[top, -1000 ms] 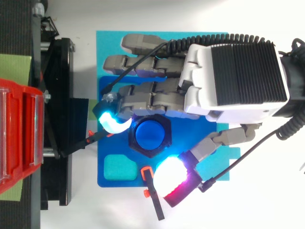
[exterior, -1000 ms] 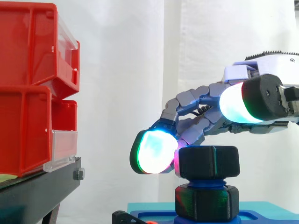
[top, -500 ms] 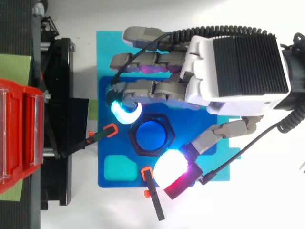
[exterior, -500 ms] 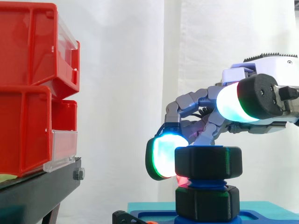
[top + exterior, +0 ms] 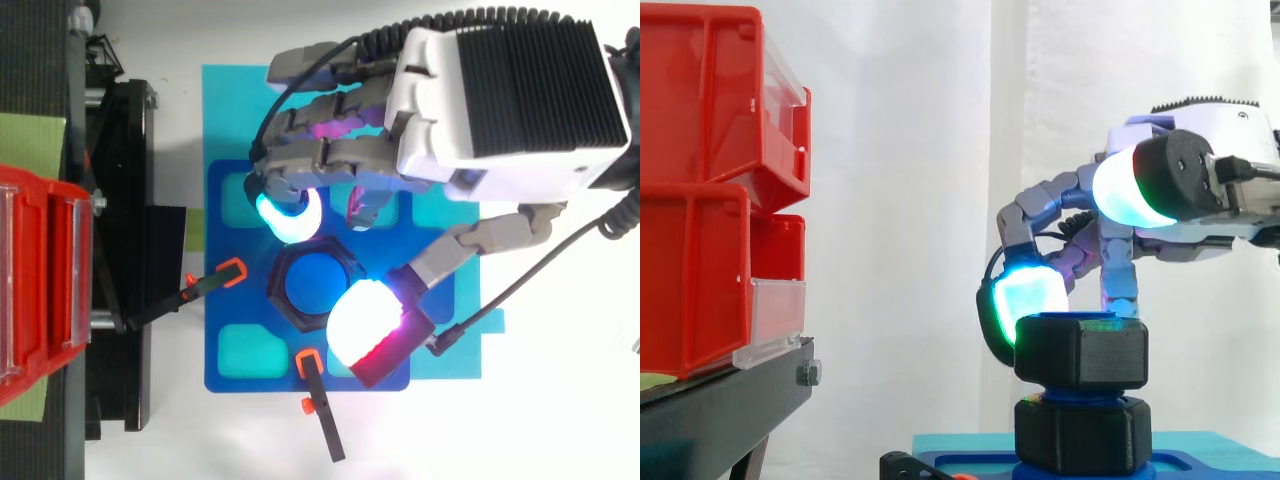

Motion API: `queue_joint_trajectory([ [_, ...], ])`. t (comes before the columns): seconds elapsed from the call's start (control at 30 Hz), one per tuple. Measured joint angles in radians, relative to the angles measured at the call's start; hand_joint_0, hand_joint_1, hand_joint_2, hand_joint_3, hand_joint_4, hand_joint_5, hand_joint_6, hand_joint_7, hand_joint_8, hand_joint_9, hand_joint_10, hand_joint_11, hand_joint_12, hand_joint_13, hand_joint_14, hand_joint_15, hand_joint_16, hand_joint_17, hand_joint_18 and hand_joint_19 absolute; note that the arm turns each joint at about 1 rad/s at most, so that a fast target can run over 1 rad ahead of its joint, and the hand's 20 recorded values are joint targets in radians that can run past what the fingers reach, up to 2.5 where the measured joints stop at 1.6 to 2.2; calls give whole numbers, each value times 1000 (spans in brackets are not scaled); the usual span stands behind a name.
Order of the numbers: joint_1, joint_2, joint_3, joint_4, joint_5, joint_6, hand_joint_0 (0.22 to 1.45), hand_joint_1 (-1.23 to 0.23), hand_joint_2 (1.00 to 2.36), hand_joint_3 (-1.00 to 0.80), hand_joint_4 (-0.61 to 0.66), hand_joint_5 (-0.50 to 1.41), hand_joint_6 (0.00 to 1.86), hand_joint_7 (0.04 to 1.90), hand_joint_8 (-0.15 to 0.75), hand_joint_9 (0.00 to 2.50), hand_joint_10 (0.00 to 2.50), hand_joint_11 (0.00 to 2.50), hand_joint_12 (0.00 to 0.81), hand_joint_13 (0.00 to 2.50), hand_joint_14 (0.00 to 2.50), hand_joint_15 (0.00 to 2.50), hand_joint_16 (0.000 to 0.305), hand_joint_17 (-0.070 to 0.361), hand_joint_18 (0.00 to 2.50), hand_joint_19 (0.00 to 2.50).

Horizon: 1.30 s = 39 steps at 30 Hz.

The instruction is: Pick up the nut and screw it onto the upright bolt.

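A white curtain [image 5: 940, 150] hangs behind red bins [image 5: 710, 180] on a black stand [image 5: 720, 400].

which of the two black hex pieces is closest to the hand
The upper nut, stacked above the lower hex piece; the hand sits beside its top edge.

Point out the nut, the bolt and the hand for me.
nut [image 5: 1081, 352]: side view, front face of the black hexagon.
bolt [image 5: 312, 283]: top view, blue top end inside the nut.
hand [image 5: 500, 95]: top view, ribbed black back of the palm.
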<state>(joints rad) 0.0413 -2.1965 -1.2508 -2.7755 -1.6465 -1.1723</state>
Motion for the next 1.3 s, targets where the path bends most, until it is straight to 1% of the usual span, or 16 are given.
queue_joint_trajectory([
  [0.13,-9,0,17,-42,-8,-6,474,-260,1000,-500,62,109,503,1361,110,1704,0,35,203,905,0,0,24,53,694,115],
  [0.27,-17,0,33,-89,-10,-15,474,-258,1000,-500,51,110,503,1392,112,1741,1,67,198,945,0,0,23,52,738,144],
  [0.37,-21,0,53,-124,-10,-19,465,-234,1000,-500,90,72,504,1312,167,1589,2,75,240,885,0,0,29,64,670,148],
  [0.4,-23,1,61,-138,-10,-20,462,-226,1000,-500,112,51,504,1278,188,1521,3,90,270,839,0,0,33,74,642,179],
  [0.43,-26,1,75,-159,-10,-23,460,-218,1000,-500,142,25,505,1228,209,1442,3,84,294,788,0,0,35,80,597,202],
  [0.5,-31,1,100,-193,-11,-27,456,-218,1000,-500,160,-1,505,1169,235,1353,3,90,315,724,0,0,37,84,534,197],
  [0.53,-34,0,117,-215,-10,-31,454,-223,1000,-500,186,-30,505,1083,243,1288,3,89,330,682,0,0,38,86,472,195],
  [0.63,-39,0,162,-258,-11,-37,443,-243,1000,-500,193,-77,504,949,266,1134,2,50,346,610,0,0,42,94,387,182],
  [0.7,-40,0,184,-275,-10,-39,439,-255,1000,-500,186,-101,503,880,274,1077,0,48,357,584,0,0,44,98,366,187],
  [0.77,-41,0,194,-283,-10,-40,434,-269,1000,-500,168,-120,503,830,273,1020,0,36,365,541,0,0,46,103,339,196],
  [0.87,-38,0,201,-274,-9,-40,430,-284,1000,-500,136,-143,502,760,267,913,0,0,374,491,0,0,48,107,275,189],
  [1.0,-33,0,203,-213,-7,-39,427,-292,1000,-500,128,-156,502,720,260,847,0,0,379,448,0,0,49,111,228,190],
  [1.13,-21,-1,200,-136,-4,-32,420,-295,1000,-500,100,-191,501,659,258,655,0,0,387,342,0,0,52,118,102,155],
  [1.2,-13,-1,189,-114,-3,-29,412,-302,1000,-500,84,-204,501,642,247,557,0,0,394,289,0,0,53,120,52,144],
  [1.23,-8,-1,179,-101,0,-27,408,-325,1000,-500,74,-212,501,626,251,544,0,0,395,253,0,0,54,121,2,124],
  [1.3,3,0,155,-76,9,-21,405,-334,1000,-500,68,-220,501,612,245,478,0,0,399,220,0,0,53,120,0,109],
])
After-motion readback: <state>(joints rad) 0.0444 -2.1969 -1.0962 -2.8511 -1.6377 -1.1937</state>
